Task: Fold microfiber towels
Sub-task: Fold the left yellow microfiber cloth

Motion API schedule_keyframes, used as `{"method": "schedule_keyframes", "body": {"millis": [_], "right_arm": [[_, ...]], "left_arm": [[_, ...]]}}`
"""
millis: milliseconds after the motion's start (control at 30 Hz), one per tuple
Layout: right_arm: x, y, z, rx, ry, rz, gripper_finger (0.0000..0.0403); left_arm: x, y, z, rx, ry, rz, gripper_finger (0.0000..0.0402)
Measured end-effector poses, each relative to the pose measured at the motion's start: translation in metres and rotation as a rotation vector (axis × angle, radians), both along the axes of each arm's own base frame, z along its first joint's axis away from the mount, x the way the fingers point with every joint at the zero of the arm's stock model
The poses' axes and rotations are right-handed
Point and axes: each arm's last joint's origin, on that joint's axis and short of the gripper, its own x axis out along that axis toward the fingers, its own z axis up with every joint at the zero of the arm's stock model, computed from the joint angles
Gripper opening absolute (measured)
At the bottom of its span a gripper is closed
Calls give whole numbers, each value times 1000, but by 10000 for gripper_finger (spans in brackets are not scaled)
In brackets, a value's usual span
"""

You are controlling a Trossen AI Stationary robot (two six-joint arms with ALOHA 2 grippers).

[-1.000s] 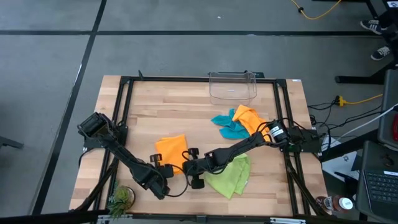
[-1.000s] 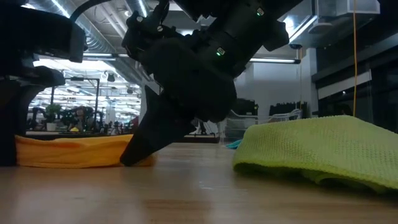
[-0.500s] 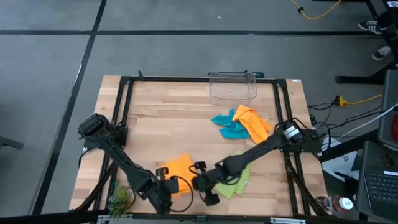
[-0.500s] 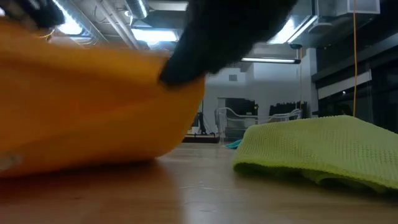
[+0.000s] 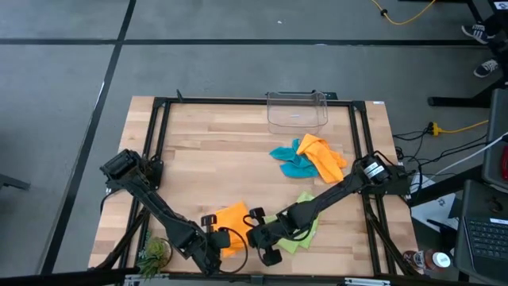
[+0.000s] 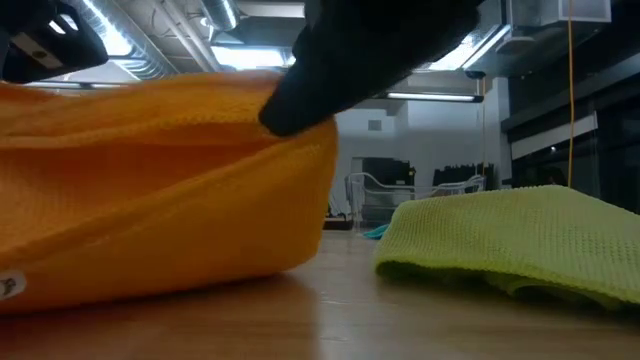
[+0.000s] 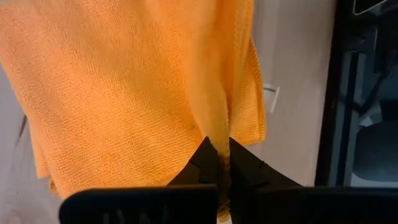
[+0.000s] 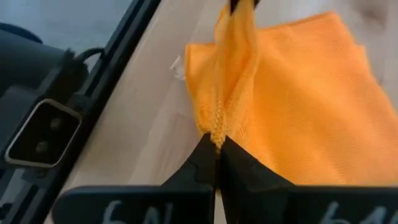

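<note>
Left gripper point(image 7: 219, 163) and right gripper point(image 8: 216, 151) low at the table's front edge, close together, each clamped tight on an edge of the same orange microfiber towel point(image 5: 228, 237). Stretched between the two grippers, that towel: soft, finely knitted, bunched into a ridge at each pinch. Just beside the right gripper, under its arm, a lime green towel point(image 5: 304, 226), crumpled, waffle-textured. Farther back, a teal-blue towel point(image 5: 292, 163) touching a second orange towel point(image 5: 321, 155).
</note>
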Motion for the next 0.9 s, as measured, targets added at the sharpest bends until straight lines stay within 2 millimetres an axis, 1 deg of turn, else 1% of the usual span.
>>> {"method": "schedule_keyframes", "body": {"millis": [133, 233, 367, 533, 667, 800, 900], "right_arm": [[2, -6, -1, -8, 15, -22, 4], [2, -5, -1, -6, 13, -19, 4], [1, -4, -1, -3, 17, -12, 4], [1, -5, -1, 10, 23, -25, 7], [1, -4, -1, 16, 25, -30, 8], [1, -5, -1, 16, 25, -31, 6], [1, -5, -1, 17, 25, -31, 6]], "left_arm": [[3, -4, 2, -49, -31, -2, 1], [10, -10, -1, -129, -52, 6, 16], [15, -15, -12, -187, -24, 1, 60], [18, -16, -29, -195, 27, 57, 129], [22, -19, -40, -209, 25, 56, 178], [25, -22, -43, -210, -20, 67, 211], [27, -21, -44, -197, -46, 104, 222]]}}
